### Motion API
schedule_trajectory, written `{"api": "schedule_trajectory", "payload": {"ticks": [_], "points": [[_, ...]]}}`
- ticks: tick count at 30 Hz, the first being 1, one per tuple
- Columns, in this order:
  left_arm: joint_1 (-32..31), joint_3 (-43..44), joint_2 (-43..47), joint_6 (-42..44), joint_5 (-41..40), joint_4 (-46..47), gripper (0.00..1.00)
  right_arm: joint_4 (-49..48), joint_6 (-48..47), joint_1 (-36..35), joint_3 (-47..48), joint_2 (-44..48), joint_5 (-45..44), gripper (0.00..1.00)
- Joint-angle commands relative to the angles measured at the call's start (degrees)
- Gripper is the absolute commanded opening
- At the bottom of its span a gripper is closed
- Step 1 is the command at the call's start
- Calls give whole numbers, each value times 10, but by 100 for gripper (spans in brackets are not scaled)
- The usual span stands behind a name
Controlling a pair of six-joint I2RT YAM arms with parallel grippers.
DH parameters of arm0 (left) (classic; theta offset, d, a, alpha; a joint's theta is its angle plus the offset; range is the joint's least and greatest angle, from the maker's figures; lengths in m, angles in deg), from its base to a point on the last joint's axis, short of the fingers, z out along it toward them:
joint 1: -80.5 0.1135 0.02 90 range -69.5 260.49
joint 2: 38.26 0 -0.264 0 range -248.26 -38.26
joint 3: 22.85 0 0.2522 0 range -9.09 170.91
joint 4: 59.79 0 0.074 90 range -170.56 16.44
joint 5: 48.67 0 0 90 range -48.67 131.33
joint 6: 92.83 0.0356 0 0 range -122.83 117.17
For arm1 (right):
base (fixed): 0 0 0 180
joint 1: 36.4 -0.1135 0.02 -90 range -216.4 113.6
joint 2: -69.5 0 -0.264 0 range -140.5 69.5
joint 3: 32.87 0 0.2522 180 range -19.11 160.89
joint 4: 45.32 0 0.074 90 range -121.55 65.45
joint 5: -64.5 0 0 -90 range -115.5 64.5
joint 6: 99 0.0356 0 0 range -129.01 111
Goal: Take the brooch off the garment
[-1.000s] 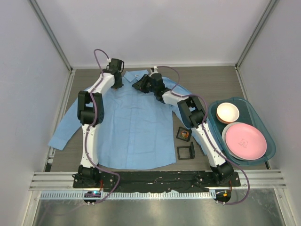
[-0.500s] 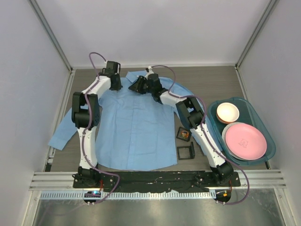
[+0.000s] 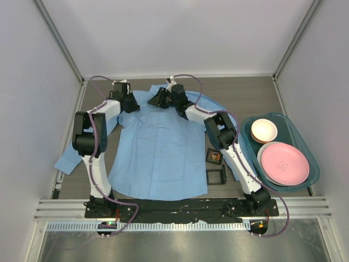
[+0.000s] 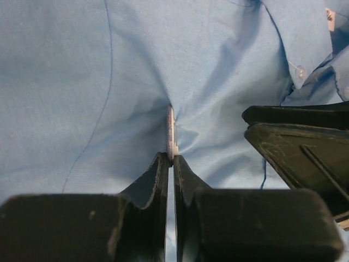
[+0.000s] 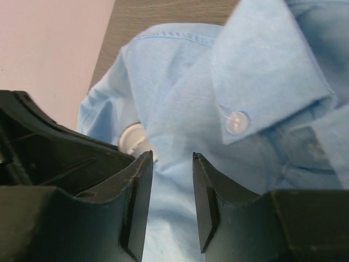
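Observation:
The light blue shirt (image 3: 158, 147) lies spread on the table, collar at the far end. My left gripper (image 3: 129, 103) is at its left shoulder. In the left wrist view the left gripper (image 4: 170, 157) is shut on a thin white disc seen edge-on, the brooch (image 4: 171, 131), and the cloth (image 4: 109, 82) puckers around it. My right gripper (image 3: 156, 99) is by the collar. In the right wrist view it (image 5: 172, 158) is open over the cloth below the buttoned collar tip (image 5: 262, 76). The brooch (image 5: 132, 140) shows beside its left finger.
A teal tray (image 3: 283, 115) at the right holds a cream bowl (image 3: 264, 130) and a pink plate (image 3: 284, 164). Two small black square frames (image 3: 214, 156) (image 3: 216, 176) lie beside the shirt's right hem. Enclosure walls stand on three sides.
My left arm has swung left with its gripper shut, dragging the shirt slightly towards the front. The right gripper has followed slightly left at the collar.

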Motion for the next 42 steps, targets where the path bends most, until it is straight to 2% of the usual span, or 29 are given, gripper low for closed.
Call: {"api": "schedule_trajectory", "payload": {"ticks": [1,7,13,19,23,29,41,42], "points": [[19,-12,19,-41,70,73,0,-26,2,-11,53,15,18,39],[35,-19,1,-61,96,92,0,-20,11,-24,108,-23,17,37],[46,-25,-5,-70,109,95,8,-7,19,-28,147,-59,12,34],[57,-28,-15,-82,116,95,23,8,18,-33,142,-64,-10,34],[60,-38,-15,-96,120,117,37,10,18,-35,146,-69,-13,33],[60,-50,0,-95,108,138,48,11,17,-39,146,-71,-19,28],[60,-19,-29,-100,96,148,53,16,3,-46,153,-74,-20,24],[74,-23,-25,-101,90,150,53,17,2,-47,153,-73,-20,24]]}}
